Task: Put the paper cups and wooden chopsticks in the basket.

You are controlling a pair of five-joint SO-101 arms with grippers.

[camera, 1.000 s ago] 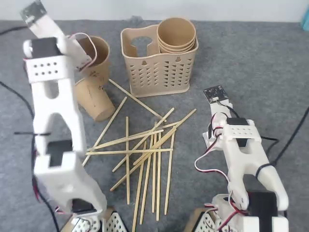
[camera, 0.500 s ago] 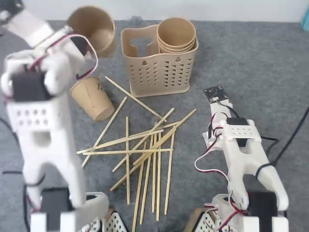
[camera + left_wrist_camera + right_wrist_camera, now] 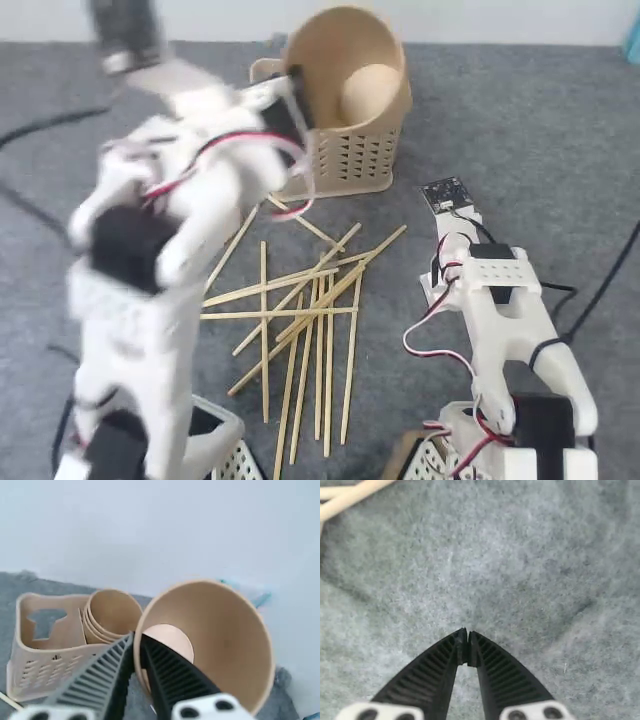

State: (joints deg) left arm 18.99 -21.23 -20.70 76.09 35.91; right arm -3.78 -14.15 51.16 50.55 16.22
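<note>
My left gripper (image 3: 136, 637) is shut on the rim of a brown paper cup (image 3: 210, 635). In the high view the held cup (image 3: 350, 70) hangs tilted over the beige basket (image 3: 350, 165), its mouth facing the camera, with the left gripper (image 3: 295, 95) at its left rim. Below it the basket (image 3: 45, 645) holds several stacked paper cups (image 3: 112, 615) in one compartment. Several wooden chopsticks (image 3: 300, 310) lie scattered on the grey mat in front of the basket. My right gripper (image 3: 468, 647) is shut just above bare mat, a chopstick (image 3: 345, 500) beyond it.
The right arm (image 3: 495, 290) rests low at the right of the chopstick pile. The left arm (image 3: 170, 260) stands tall and covers the mat's left side. Grey mat to the right of the basket is bare.
The left arm lifted the paper cup from the mat's left side and swung it right, up over the basket. The right arm has kept still.
</note>
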